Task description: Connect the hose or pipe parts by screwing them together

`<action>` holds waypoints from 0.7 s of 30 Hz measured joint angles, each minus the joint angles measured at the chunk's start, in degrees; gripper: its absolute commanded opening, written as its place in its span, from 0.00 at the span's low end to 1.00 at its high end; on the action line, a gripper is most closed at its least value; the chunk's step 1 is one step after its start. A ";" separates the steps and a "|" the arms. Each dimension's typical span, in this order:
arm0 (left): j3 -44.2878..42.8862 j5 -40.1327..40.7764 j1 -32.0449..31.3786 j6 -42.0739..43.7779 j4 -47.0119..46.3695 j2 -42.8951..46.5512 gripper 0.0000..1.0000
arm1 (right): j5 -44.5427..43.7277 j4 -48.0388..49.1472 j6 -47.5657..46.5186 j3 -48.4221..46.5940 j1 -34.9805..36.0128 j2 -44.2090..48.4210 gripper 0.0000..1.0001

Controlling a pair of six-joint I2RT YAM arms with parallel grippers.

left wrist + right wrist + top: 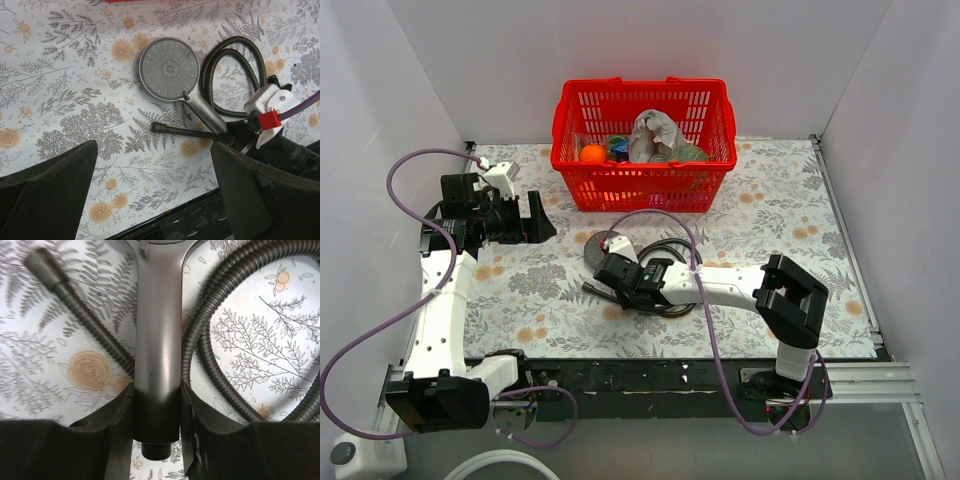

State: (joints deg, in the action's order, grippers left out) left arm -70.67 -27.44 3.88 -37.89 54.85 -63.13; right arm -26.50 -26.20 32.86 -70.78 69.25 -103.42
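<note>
The hand shower [157, 340] lies flat on the flowered worktop [770, 200], near its middle, face up. The right pincer [156, 395] pinches its straight handle low down, and no gap shows on either side. The grip sits just above the threaded end [156, 451], so there may be too little bare thread for a nut to start on. The handle is smooth and round, so it could turn or slide in the grip once twisting force comes on.

The hose [192, 335] is the second worry. One loop runs just beside the handle and looks to touch the right finger. The straight stretch ending in the nut [37, 260] passes in under the handle beside the other finger. If the handle is lifted, that stretch may be dragged or trapped, and the nut swung out of reach.

The left pincer [154, 147] stands spread wide and holds nothing, well apart from the parts on the left of the worktop. It has yet to take the nut, which is slim and lies flat on the cloth, so a grab could skid off it. If the nut meets the thread tilted it may cross-thread, and the springy hose may wind up and untwist it.
</note>
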 measured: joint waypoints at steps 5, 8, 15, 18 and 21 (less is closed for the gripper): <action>0.11 0.57 0.00 -0.46 -0.02 0.28 0.98 | -0.15 -1.16 -0.04 -3.78 1.03 1.68 0.01; 0.04 1.66 0.00 -2.01 0.55 0.22 0.98 | 0.42 -0.85 0.44 -4.24 1.29 4.44 0.01; 0.68 0.61 0.00 -6.54 2.78 -1.36 0.98 | 1.38 -0.90 2.60 -6.43 1.60 5.99 0.01; 0.72 -0.70 0.00 -8.24 3.54 -2.93 0.98 | 1.51 -1.29 3.15 -7.72 1.66 5.97 0.01; 0.81 -1.44 0.00 -9.46 3.65 -4.87 0.98 | 1.55 -1.90 3.76 -9.44 1.70 5.86 0.01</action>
State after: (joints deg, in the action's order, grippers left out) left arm -69.87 -28.88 3.88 -47.35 58.50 -68.01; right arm -24.95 -28.10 36.62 -80.23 70.96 -97.56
